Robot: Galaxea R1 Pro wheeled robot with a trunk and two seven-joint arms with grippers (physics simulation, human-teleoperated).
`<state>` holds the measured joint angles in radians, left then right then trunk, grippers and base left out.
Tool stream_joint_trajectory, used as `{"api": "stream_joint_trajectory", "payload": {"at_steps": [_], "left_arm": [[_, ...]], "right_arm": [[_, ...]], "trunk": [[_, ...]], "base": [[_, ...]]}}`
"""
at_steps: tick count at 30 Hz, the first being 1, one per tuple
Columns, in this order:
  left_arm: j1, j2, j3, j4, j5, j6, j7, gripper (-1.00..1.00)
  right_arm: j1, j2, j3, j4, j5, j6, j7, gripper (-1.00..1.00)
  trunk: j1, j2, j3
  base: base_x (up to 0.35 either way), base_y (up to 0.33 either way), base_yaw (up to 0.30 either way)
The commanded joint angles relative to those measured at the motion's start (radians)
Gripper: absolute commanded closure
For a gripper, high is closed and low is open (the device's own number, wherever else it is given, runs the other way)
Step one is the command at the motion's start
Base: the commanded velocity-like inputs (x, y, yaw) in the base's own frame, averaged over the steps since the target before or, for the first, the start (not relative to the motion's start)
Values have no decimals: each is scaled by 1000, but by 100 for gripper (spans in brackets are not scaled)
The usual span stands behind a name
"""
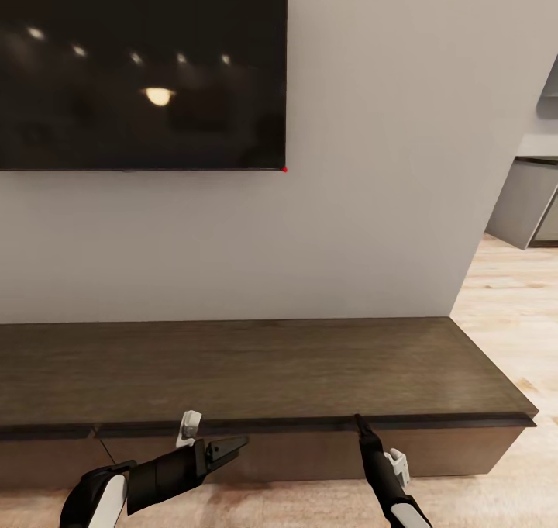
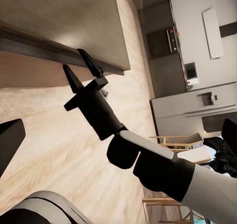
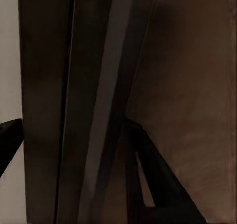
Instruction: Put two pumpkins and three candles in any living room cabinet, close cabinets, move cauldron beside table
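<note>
The right end effector (image 2: 81, 68) is spread wide, fingertips hooked at the top lip of a drawer front on the long, low dark-brown wooden cabinet (image 1: 256, 365); the fronts look shut. In the right wrist view the dark wood edge (image 3: 98, 100) runs between its fingers. The left end effector (image 1: 229, 446) hangs empty just before the drawer face, beside the right one; its fingers are spread open. This looks like the drawer-opening step: next, a straight pull back toward the robot. Pumpkins, candles and cauldron lie outside these views.
</note>
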<state>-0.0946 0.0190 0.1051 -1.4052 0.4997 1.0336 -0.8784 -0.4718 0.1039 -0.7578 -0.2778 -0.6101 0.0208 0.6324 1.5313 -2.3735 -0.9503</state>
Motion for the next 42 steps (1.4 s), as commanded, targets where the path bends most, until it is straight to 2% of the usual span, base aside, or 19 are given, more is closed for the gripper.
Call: {"api": "stream_joint_trajectory", "payload": {"at_steps": [1,42], "left_arm": [[-1,0,1,0,-3,3,-5,-100],[1,-4,0,0,-4,0,-4,-100]], "right_arm": [[-1,0,5,-1,-14,4,7,100],[-1,0,5,-1,-14,4,7,100]], "trunk": [[0,0,-1],[0,0,-1]], "base": [[0,0,0],[-7,0,0]]}}
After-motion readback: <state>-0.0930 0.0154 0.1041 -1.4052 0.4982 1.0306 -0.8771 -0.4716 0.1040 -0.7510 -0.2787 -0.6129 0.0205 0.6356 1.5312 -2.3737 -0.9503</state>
